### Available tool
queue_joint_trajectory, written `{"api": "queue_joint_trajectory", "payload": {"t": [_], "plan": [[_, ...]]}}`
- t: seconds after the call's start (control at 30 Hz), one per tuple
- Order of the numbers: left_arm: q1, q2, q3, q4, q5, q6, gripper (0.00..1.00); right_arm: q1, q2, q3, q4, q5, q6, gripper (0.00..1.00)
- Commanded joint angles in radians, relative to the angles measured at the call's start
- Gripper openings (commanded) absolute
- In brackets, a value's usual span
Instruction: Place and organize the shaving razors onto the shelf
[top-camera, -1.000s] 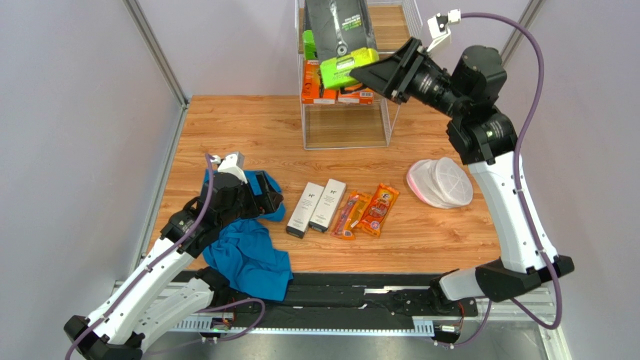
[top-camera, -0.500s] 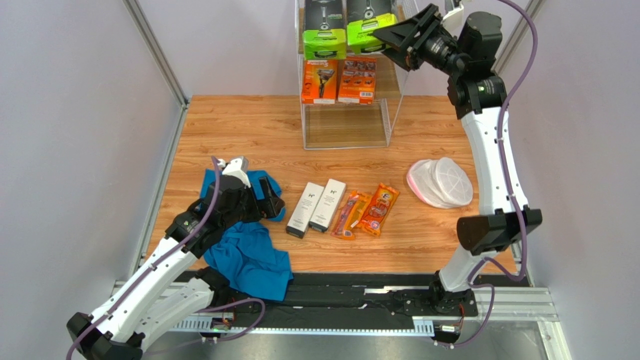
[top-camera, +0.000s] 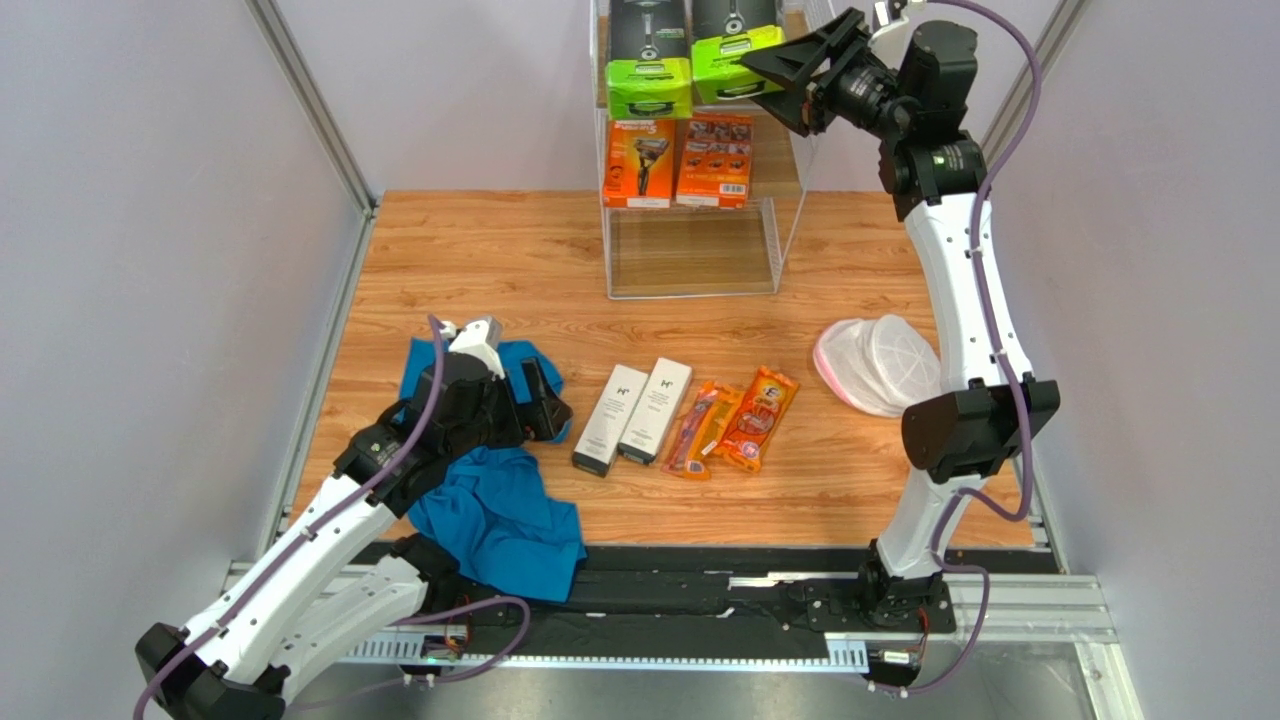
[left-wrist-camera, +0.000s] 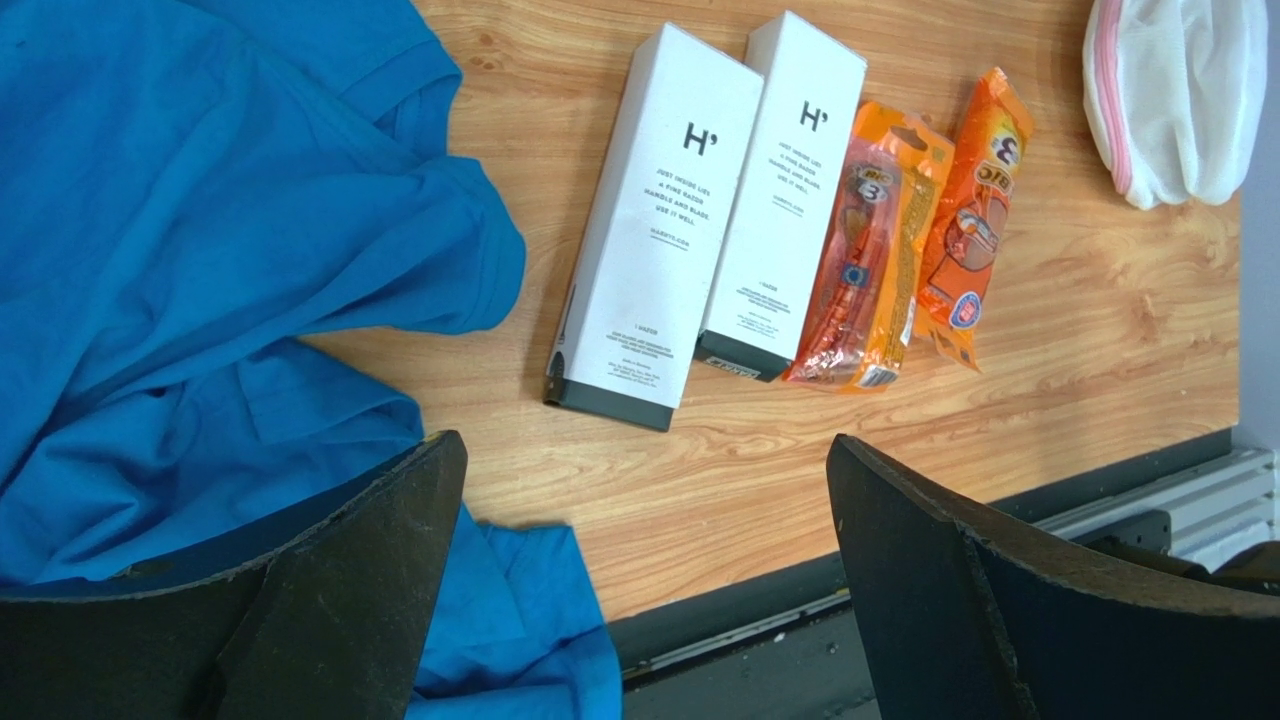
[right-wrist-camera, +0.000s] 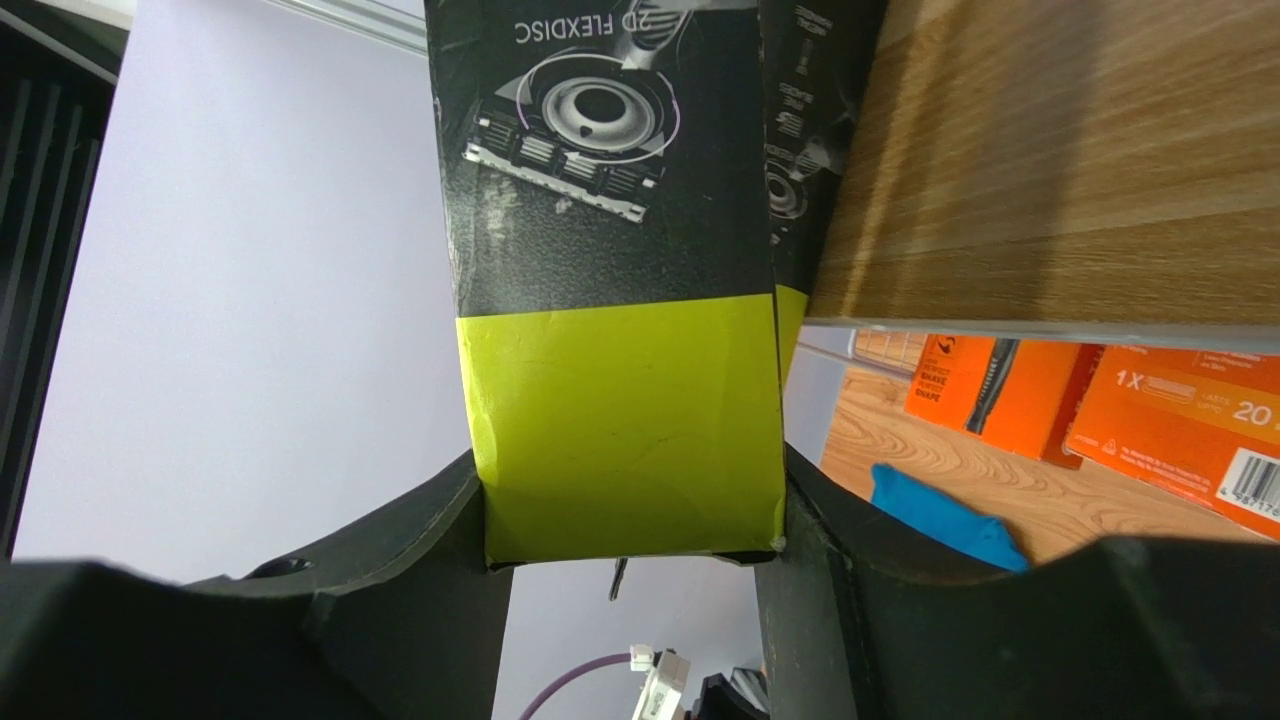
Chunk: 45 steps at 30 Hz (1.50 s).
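The shelf (top-camera: 694, 255) stands at 12 o'clock on the table (top-camera: 481, 255). It is tall and narrow, so a sideways shove from the right arm could rock or shift it. Its upper part is cut off in the top view, and the depth of the top tier cannot be judged. At 8 o'clock the blue cloth (top-camera: 496, 518) lies beneath the left gripper (left-wrist-camera: 643, 458), whose jaws are spread wide and empty; a reach toward 3 o'clock might drag a fold into the packs. The right gripper (right-wrist-camera: 631, 510) is clamped on the lime-green end of a black box (top-camera: 732, 63) at the top tier, just at 3 o'clock of the second black box (top-camera: 648, 68). Whether its far end rests on the wood is hidden, so releasing now could let it tip forward or knock its neighbour. Orange boxes (top-camera: 676, 162) sit on the tier below. Near the table's centre wait two white boxes (top-camera: 633, 413) and, at their 3 o'clock, two orange blister packs (top-camera: 733, 420), which appear to overlap slightly.
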Motion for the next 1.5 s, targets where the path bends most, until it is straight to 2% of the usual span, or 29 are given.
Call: {"api": "queue_joint_trajectory", "payload": {"t": [0.0, 0.37, 0.67, 0.93, 1.17, 1.33, 1.47], "plan": [[-0.001, -0.009, -0.007, 0.034, 0.026, 0.025, 0.99, -0.001, -0.055, -0.007, 0.143, 0.005, 0.021, 0.0], [-0.002, -0.029, -0.024, 0.038, 0.049, 0.023, 0.97, -0.001, -0.033, -0.035, 0.147, 0.008, 0.039, 0.01], [-0.001, -0.028, -0.027, 0.043, 0.058, 0.029, 0.96, -0.001, 0.003, -0.018, 0.136, -0.055, 0.062, 0.09], [-0.001, -0.035, -0.038, 0.043, 0.058, 0.028, 0.95, -0.001, -0.012, -0.047, 0.126, -0.05, 0.06, 0.15], [-0.001, -0.041, -0.037, 0.04, 0.07, 0.031, 0.94, 0.001, -0.015, -0.05, 0.123, -0.036, 0.062, 0.36], [-0.001, -0.048, -0.04, 0.035, 0.084, 0.034, 0.94, 0.002, -0.013, -0.054, 0.119, -0.021, 0.063, 0.42], [-0.001, -0.058, -0.049, 0.035, 0.088, 0.028, 0.93, 0.002, -0.007, -0.047, 0.123, -0.016, 0.067, 0.54]]}}
